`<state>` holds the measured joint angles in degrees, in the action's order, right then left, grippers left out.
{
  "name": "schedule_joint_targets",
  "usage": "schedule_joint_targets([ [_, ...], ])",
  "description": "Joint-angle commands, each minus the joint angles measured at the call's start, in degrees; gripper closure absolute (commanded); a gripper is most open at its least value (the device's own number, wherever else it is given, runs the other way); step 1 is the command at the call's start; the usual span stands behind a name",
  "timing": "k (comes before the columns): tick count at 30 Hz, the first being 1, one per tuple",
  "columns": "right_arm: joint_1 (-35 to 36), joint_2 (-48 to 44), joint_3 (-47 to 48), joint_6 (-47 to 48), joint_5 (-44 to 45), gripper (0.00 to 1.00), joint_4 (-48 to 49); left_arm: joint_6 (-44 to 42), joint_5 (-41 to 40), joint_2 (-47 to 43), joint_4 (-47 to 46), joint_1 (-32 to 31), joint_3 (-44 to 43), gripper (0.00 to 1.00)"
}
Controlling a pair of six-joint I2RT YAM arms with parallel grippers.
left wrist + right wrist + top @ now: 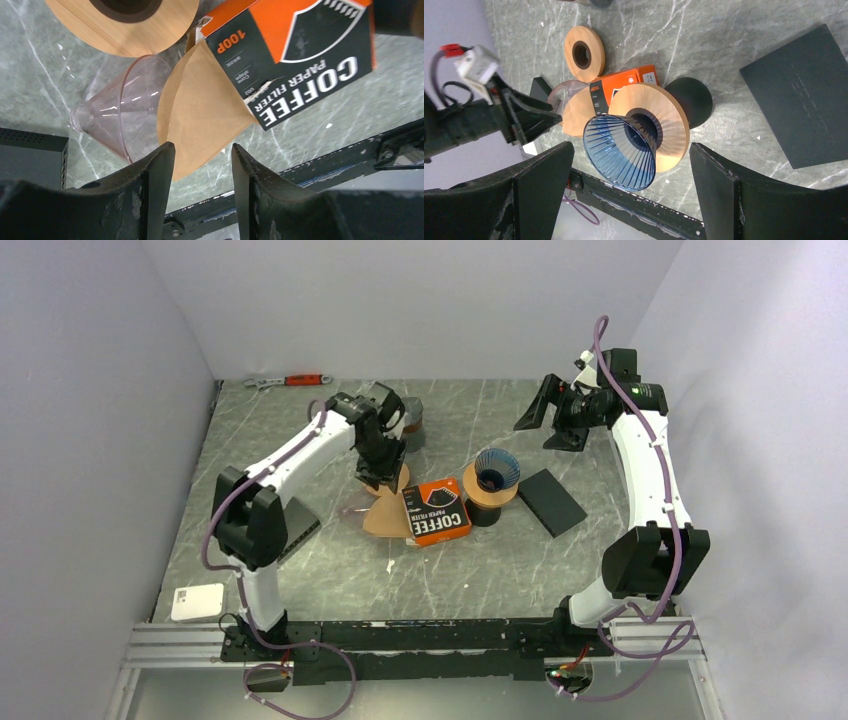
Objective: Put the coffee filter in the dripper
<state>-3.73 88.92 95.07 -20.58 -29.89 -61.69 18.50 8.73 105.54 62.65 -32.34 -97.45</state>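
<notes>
Left gripper [202, 150]: 2 fingers parted, holding nothing, low over the edge of the coffee filter.
Coffee filter [200, 105]: brown paper, flat on the table, sticking out of the open end of the orange box [300, 55] marked "COFFEE PAPER FILTER".
Clear cone [117, 105]: on its side, just beside the filter.
Blue dripper [621, 150]: ribbed, seated in a wooden ring [669, 125] on a black stand, right of the box, with no filter in it.
Right gripper [631, 147]: jaws wide apart, empty, raised well away from the dripper.
Black slab [551, 501]: flat, right of the dripper.
</notes>
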Motion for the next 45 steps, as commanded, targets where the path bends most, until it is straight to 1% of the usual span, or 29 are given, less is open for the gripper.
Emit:
schedule_joint_targets([
  [1,-0.2,-1.6,-0.4,0.1,0.4,0.09,0.2,-1.6,-1.7,3.0,3.9,-0.9,-0.6,0.49],
  [5,-0.2,-1.4,-0.9,-0.1,0.1,0.09,0.5,-2.0,-2.1,4.9,3.8,-1.0,0.6,0.48],
  [13,-0.3,-0.9,-1.0,0.0,-0.4,0.09,0.6,-3.1,-7.1,6.8,4.7,-1.3,0.1,0.46],
  [17,-0.2,-0.6,-0.5,0.1,-0.4,0.09,0.5,-3.5,-7.1,8.8,5.8,-1.6,-0.5,0.45],
  [22,-0.3,-0.2,-0.1,0.2,-0.4,0.09,0.4,-4.0,-4.7,9.9,5.3,-2.1,0.1,0.46],
  [23,-0.2,-0.1,-0.1,0.2,-0.4,0.09,0.4,-3.9,-4.2,10.0,5.2,-2.1,0.1,0.47],
  [25,-0.3,-0.1,-0.2,0.1,-0.4,0.09,0.5,-3.9,-3.2,10.0,4.8,-2.2,0.1,0.55],
  [27,-0.3,-0.2,0.0,0.0,-0.3,0.09,0.6,-3.8,-1.6,9.8,4.2,-2.2,0.2,0.74],
  [29,-0.3,-0.1,0.2,0.1,-0.2,0.09,0.5,-3.4,-0.1,9.7,3.9,-2.2,0.0,0.97],
  [30,-0.3,0.1,0.3,0.1,-0.1,0.09,0.4,-3.2,0.2,9.6,3.9,-2.2,-0.1,1.00],
  [32,-0.2,0.1,0.6,0.2,0.0,0.09,0.2,-2.5,0.1,9.2,4.1,-2.2,-0.7,1.00],
  [35,-0.3,0.1,0.6,0.2,0.1,0.09,0.1,-2.2,-2.3,8.1,5.6,-2.2,-2.1,1.00],
  [40,-0.3,-0.2,0.4,0.0,0.1,0.09,0.3,-2.6,-8.5,5.7,9.2,-2.2,-4.8,1.00],
  [42,-0.3,-0.2,0.4,0.0,0.1,0.09,0.3,-2.9,-12.2,3.8,9.8,-2.2,-5.0,1.00],
  [45,-0.3,-0.2,0.8,0.1,0.5,0.09,0.1,-3.5,-15.4,1.1,11.4,-2.2,-6.1,1.00],
])
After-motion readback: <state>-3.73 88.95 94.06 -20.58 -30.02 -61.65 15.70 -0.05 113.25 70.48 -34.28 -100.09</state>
